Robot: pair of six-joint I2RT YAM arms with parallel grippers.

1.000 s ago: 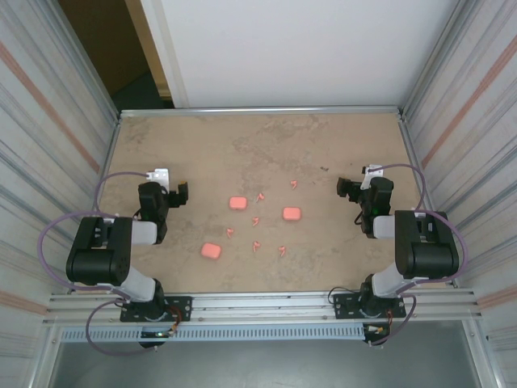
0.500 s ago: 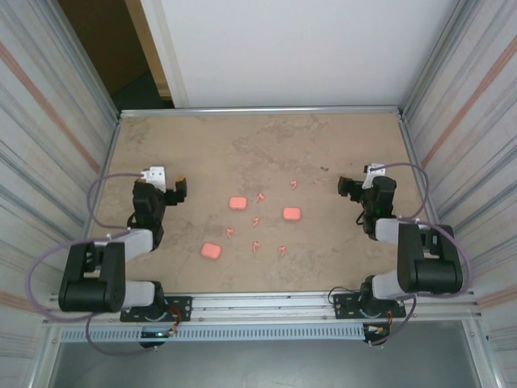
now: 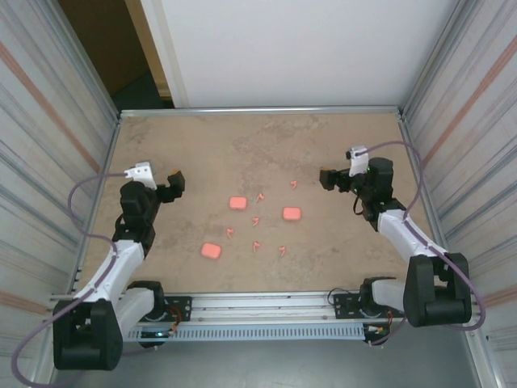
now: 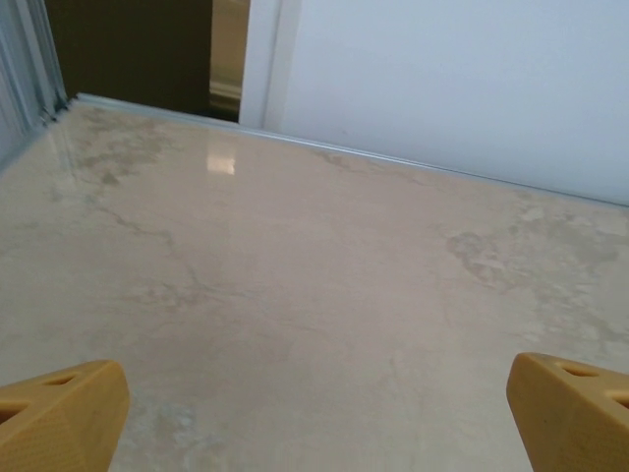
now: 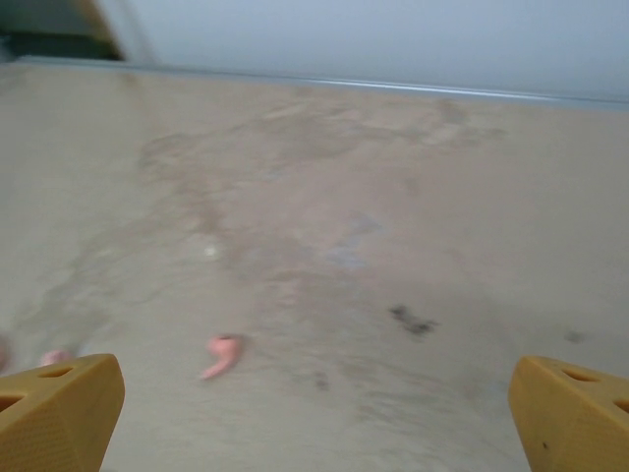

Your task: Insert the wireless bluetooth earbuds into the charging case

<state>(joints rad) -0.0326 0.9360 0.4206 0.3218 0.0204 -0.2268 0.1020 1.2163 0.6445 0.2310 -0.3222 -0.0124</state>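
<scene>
1. In the top view, six tiny salmon-pink earbuds [image 3: 255, 221] with short stems are counted, scattered mid-table on the beige marbled tabletop [image 3: 178, 137]. Three rounded pink plastic charging cases [image 3: 292, 213] are counted among them; whether their lids are up cannot be told. The left gripper [image 3: 174, 182] is seen left of the cluster and the right gripper [image 3: 327, 178] right of it, both well apart from it.
2. In the left wrist view, the yellow fingertips [image 4: 59, 413] are spread wide and nothing is held; bare tabletop lies ahead.
3. In the right wrist view, the right gripper [image 5: 314, 413] is likewise spread wide and empty. One earbud [image 5: 222, 354] lies ahead, left of centre. The earbuds are judged very light, hard and slippery, easily flicked away, and best pinched across the rounded body.
</scene>
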